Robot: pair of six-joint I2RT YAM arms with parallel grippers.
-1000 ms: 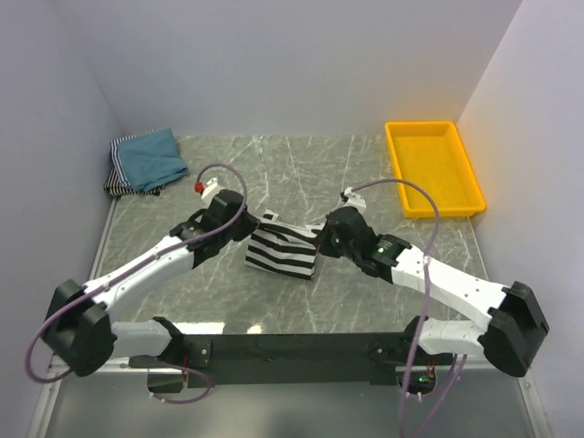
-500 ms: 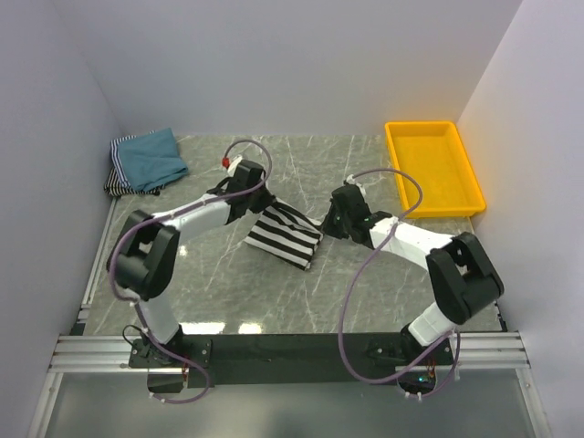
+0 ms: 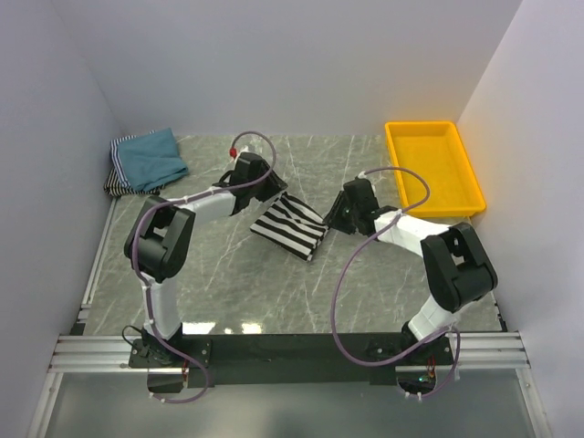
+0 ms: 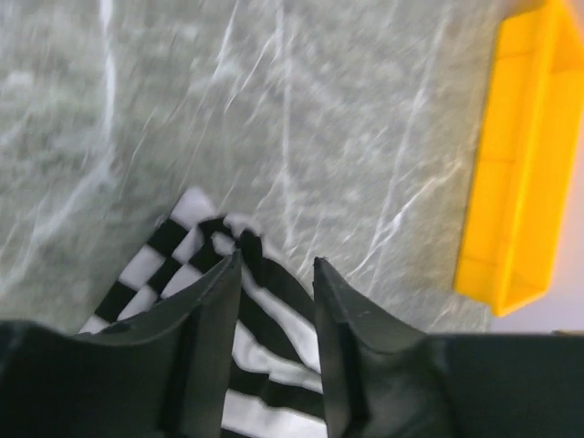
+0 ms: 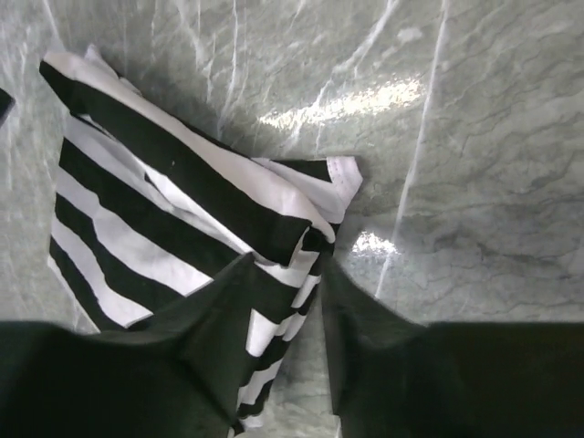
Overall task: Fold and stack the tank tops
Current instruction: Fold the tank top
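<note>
1. Folded striped tank top (image 3: pixel 290 228) lies mid-table; left gripper (image 4: pixel 276 265) & right gripper (image 5: pixel 287 265) both spread over it (nothing pinched).
2. Lift arms straight up w/o snagging folds; next stop is the teal top (image 3: pixel 151 157), far-left corner.

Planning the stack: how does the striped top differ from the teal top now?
The striped top has broad black-and-white bands; the teal top is plain. The striped top lies mid-table between the left gripper and right gripper; the teal top sits in the far left corner, away from both. The teal top rests on another folded cloth; the striped top lies alone. Both are folded.
</note>
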